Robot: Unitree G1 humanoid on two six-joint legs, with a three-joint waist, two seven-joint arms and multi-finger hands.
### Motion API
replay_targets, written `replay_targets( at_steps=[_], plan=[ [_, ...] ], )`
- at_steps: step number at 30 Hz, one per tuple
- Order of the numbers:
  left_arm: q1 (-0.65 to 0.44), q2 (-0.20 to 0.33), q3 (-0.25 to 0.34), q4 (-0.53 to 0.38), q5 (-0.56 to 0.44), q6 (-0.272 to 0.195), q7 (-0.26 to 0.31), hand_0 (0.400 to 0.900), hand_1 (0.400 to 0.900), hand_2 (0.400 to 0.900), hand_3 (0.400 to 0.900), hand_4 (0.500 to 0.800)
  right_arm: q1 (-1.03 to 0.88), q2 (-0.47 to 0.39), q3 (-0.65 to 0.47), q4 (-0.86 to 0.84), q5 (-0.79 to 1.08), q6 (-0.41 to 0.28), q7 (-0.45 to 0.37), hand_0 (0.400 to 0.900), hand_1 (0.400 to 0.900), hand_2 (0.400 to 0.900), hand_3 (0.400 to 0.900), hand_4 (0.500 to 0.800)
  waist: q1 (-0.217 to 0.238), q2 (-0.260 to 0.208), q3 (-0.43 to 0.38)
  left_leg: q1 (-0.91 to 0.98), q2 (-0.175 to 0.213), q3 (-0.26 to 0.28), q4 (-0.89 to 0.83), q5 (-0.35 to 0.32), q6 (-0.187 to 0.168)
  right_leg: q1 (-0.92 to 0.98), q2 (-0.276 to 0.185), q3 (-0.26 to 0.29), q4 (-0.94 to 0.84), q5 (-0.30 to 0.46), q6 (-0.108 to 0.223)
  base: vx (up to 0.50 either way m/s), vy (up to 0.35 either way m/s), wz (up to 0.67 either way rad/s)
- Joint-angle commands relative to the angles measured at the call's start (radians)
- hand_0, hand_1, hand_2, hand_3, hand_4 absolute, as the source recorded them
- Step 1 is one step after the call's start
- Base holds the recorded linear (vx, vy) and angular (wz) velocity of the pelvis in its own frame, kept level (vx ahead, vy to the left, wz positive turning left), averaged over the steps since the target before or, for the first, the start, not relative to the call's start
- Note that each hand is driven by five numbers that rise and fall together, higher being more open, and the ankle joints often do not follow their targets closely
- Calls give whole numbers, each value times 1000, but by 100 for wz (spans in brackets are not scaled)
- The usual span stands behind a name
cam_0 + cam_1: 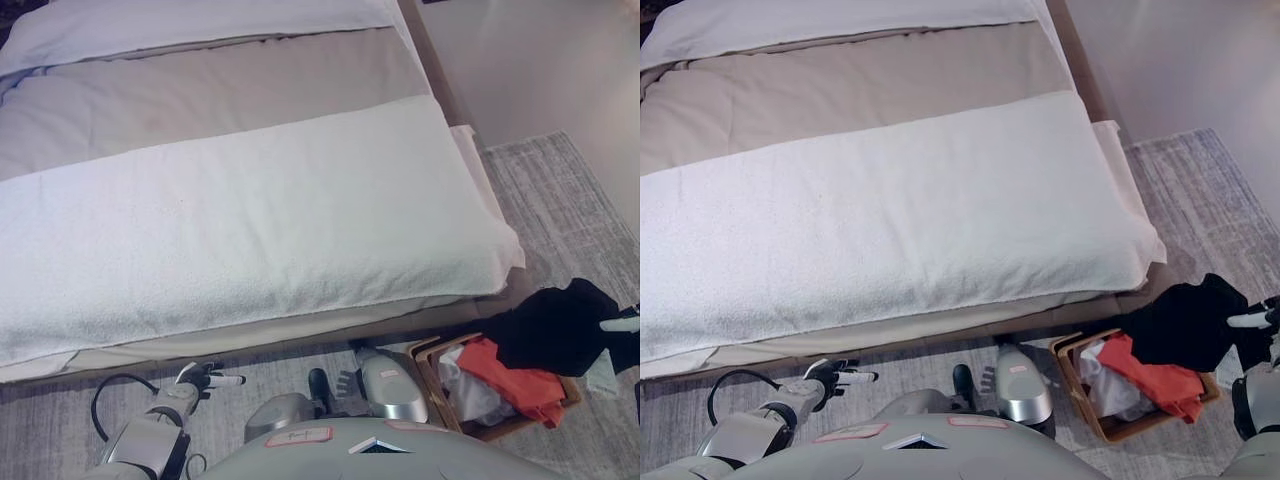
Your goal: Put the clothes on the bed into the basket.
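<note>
A brown basket (432,368) stands on the floor by the bed's near right corner. An orange garment (518,377) and white cloth (470,396) lie inside it. A black garment (555,325) hangs over the basket's far right side, bunched around my right hand (622,324), whose fingers are curled in the cloth with one white tip sticking out. My left hand (205,380) is low at the bed's near edge, open and holding nothing. The bed (250,230) shows only a white blanket, a beige sheet and a pillow.
The bed fills most of the view, and its wooden frame runs along the right side. A grey patterned rug (560,190) covers the floor to the right of the bed and under the basket. A pale, smooth floor lies at the upper right.
</note>
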Motion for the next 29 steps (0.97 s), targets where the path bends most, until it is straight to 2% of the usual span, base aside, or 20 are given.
replay_targets(
  at_steps=[1,8,19,24,29],
  plan=[
    [10,102,30,15,23,-5,19,900,900,900,900,800,-19,-105,12,41,23,18,-65,900,900,900,900,800,18,-36,-39,31,-10,-26,93,-150,-18,-78,-26,92,40,40,67,-8,-28,4],
    [2,114,37,26,23,-3,23,900,900,900,900,800,-19,-85,22,22,43,19,-53,900,900,900,900,800,20,-42,-41,29,-5,-37,83,-139,-21,-82,-25,85,44,39,60,-8,-18,2],
    [10,137,91,56,15,1,32,900,900,900,900,800,0,-37,-4,-113,123,9,-56,900,900,900,900,800,27,-64,-48,25,-3,-54,82,-133,-20,-89,-11,98,54,32,48,-8,-10,-2],
    [20,137,111,51,7,-4,33,900,900,900,900,800,54,12,-46,-207,224,-23,-60,900,900,900,900,800,30,-68,-49,27,2,-61,80,-130,-20,-87,-6,98,58,27,45,0,0,0],
    [20,136,109,46,0,-12,33,900,900,900,900,800,94,97,-74,-148,297,-41,-59,900,900,900,900,800,43,-61,-51,30,5,-75,79,-128,-20,-79,-7,86,55,18,42,1,0,6]
  ],
)
